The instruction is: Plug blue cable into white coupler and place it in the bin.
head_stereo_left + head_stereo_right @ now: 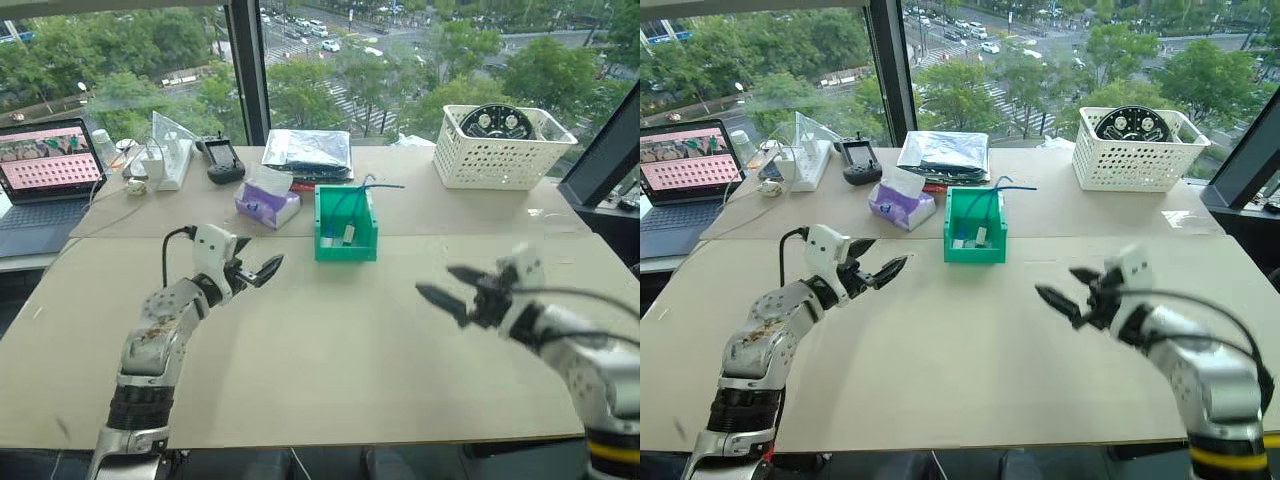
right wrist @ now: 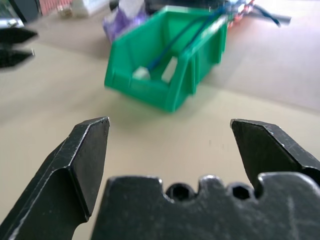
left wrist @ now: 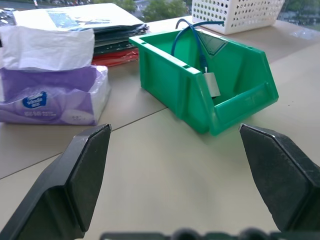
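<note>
You see the bin (image 3: 200,95) ahead of the spread jaws in smooth, glossy green plastic. Inside it, the blue cable (image 3: 192,37) has a slick rubbery skin, and the white coupler (image 3: 212,84) looks like hard, faintly shiny plastic. Your left gripper (image 3: 180,175) has matt black fingers (image 3: 87,175), as does the right gripper (image 2: 170,150). The table (image 1: 330,350) beneath them is matt, pale tan board. Beside the bin, the tissue pack (image 3: 50,95) wears glossy purple film with soft white paper.

Upper-floor office test bench, by the window.
You face a bench (image 1: 330,350) holding a laptop (image 1: 45,170) and power strip (image 1: 176,160), with treetops and a street below.
</note>
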Robot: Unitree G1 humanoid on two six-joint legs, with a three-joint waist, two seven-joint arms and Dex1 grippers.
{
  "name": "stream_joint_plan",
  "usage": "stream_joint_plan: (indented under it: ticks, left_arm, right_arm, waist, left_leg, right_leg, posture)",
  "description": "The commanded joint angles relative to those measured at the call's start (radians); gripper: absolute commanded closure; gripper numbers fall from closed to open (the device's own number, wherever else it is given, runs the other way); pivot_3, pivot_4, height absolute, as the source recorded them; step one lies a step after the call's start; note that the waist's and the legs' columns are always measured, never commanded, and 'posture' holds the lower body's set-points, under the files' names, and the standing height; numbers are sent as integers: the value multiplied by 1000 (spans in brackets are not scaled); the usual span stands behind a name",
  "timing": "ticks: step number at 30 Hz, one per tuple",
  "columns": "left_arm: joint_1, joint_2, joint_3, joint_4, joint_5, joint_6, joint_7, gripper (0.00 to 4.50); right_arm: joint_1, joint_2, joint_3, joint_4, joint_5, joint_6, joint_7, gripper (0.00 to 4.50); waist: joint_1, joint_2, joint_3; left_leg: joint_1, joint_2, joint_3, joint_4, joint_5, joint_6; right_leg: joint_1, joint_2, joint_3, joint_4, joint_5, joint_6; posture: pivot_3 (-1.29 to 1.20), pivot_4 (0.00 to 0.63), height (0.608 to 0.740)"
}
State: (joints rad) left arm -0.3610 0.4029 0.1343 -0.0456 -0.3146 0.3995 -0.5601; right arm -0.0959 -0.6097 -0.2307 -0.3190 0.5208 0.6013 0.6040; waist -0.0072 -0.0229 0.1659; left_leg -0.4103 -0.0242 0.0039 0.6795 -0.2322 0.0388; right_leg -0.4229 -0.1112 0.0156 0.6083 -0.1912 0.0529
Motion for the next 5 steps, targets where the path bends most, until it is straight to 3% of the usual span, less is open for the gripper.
stream_joint_plan:
  ticks: [1, 5]
  left_arm:
    - [21, 6, 17, 51, 17, -122, -20, 104]
    - [31, 21, 24, 91, 11, -157, -41, 104]
  right_arm:
    - [-1, 50, -19, 43, -69, -168, -28, 22]
    - [-26, 86, -23, 132, -124, -257, -58, 22]
  waist:
    - [-5, 0, 0]
    - [-4, -1, 1]
  left_leg:
    - [1, 0, 1, 0, 1, 0]
    - [2, 2, 1, 0, 6, -1]
  right_leg:
    - [0, 0, 0, 0, -1, 2]
    - [1, 1, 1, 1, -1, 4]
  posture:
    - [0, 150, 736]
    - [0, 150, 736]
